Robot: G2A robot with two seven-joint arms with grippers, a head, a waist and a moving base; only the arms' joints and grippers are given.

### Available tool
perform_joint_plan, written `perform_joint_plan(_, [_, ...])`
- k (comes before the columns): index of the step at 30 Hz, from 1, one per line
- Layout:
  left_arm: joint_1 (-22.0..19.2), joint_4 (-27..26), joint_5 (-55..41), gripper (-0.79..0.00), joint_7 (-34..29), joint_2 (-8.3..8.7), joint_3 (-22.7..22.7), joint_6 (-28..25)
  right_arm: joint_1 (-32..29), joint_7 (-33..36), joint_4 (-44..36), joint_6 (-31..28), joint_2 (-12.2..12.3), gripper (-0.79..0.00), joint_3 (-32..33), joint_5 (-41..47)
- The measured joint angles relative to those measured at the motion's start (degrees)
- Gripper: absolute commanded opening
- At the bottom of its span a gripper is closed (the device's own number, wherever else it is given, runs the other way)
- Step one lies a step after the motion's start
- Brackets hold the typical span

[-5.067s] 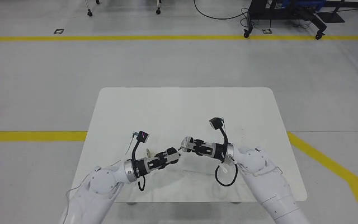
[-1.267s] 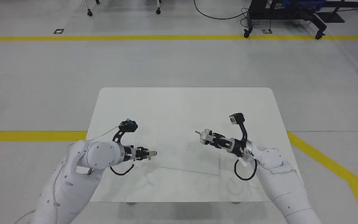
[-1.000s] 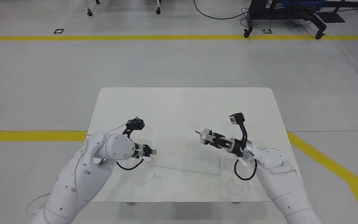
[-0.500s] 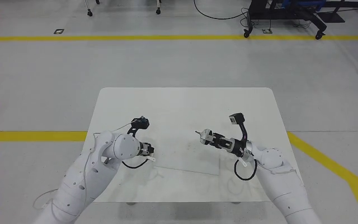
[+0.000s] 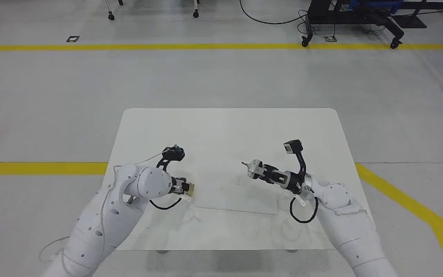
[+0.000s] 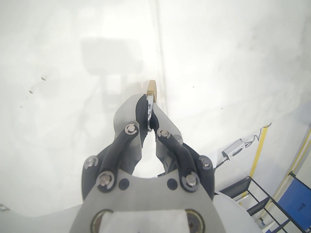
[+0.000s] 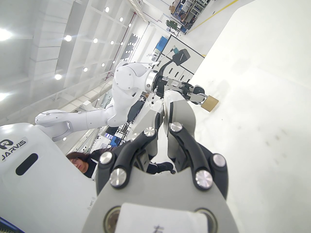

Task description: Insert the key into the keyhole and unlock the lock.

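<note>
My left gripper (image 6: 148, 112) is shut on the silver shackle of a brass padlock (image 6: 151, 89). The lock's body points away from the fingers and sits low over the white table (image 5: 228, 131). In the top view this gripper (image 5: 183, 187) is at the table's left-centre, with the padlock (image 5: 191, 188) at its tip. My right gripper (image 5: 253, 167) hangs at the table's right-centre, shut on the key (image 5: 244, 165), a thin tip poking out toward the left. The right wrist view has its fingers (image 7: 179, 112) pressed together, hiding the key, with the padlock (image 7: 210, 103) farther off.
A wide stretch of bare table separates the two grippers. A faint straight seam (image 5: 228, 210) runs across the table's near part. Yellow floor lines (image 5: 208, 47) and a dark cart (image 5: 360, 17) lie beyond the far edge.
The arms have drawn apart from the table's middle. Over the last second the left gripper turned and shifted slightly right, so the brass body now shows. The right arm stayed still.
</note>
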Motion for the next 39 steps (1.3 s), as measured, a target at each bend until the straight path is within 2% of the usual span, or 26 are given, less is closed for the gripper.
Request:
perform_joint_plan(6, [5.2, -4.5, -6.7, -0.785, 3.6, 1.32, -7.0, -6.5, 0.0, 0.0, 0.0, 0.0, 0.0, -0.785, 0.0, 0.0])
perform_joint_plan(8, [8.0, -5.1, -11.2, -0.785, 7.2, 1.74, -10.4, -11.0, 0.0, 0.0, 0.0, 0.0, 0.0, -0.785, 0.0, 0.0])
perform_joint_plan(13, [17.7, -4.1, -25.1, -0.785, 20.0, 2.36, -18.0, -26.5, 0.0, 0.0, 0.0, 0.0, 0.0, -0.785, 0.0, 0.0])
perform_joint_plan(16, [22.6, -2.0, -30.8, -0.785, 23.8, 2.63, -20.4, -36.1, 0.0, 0.0, 0.0, 0.0, 0.0, -0.785, 0.0, 0.0])
perform_joint_plan(18, [24.3, 0.3, -33.2, -0.785, 25.1, 2.73, -21.3, -40.9, 0.0, 0.0, 0.0, 0.0, 0.0, -0.785, 0.0, 0.0])
perform_joint_plan(20, [24.9, 1.6, -34.3, -0.785, 25.4, 2.78, -21.5, -42.4, 0.0, 0.0, 0.0, 0.0, 0.0, -0.785, 0.0, 0.0])
perform_joint_plan(28, [25.0, 1.7, -34.4, -0.785, 25.4, 2.77, -21.4, -42.4, 0.0, 0.0, 0.0, 0.0, 0.0, -0.785, 0.0, 0.0])
perform_joint_plan(32, [25.4, 0.9, -40.4, -0.785, 23.8, 2.25, -18.8, -39.7, 0.0, 0.0, 0.0, 0.0, 0.0, -0.785, 0.0, 0.0])
perform_joint_plan(37, [25.8, 0.4, -38.2, -0.785, 30.8, 1.58, -16.5, -43.2, -0.5, -3.1, -1.2, 2.9, 0.0, -0.785, -0.4, -3.6])
perform_joint_plan(39, [25.0, 1.3, -41.0, -0.785, 31.7, 1.34, -16.0, -46.2, -0.5, -5.1, -1.7, 3.8, -0.1, -0.785, -0.7, -4.9])
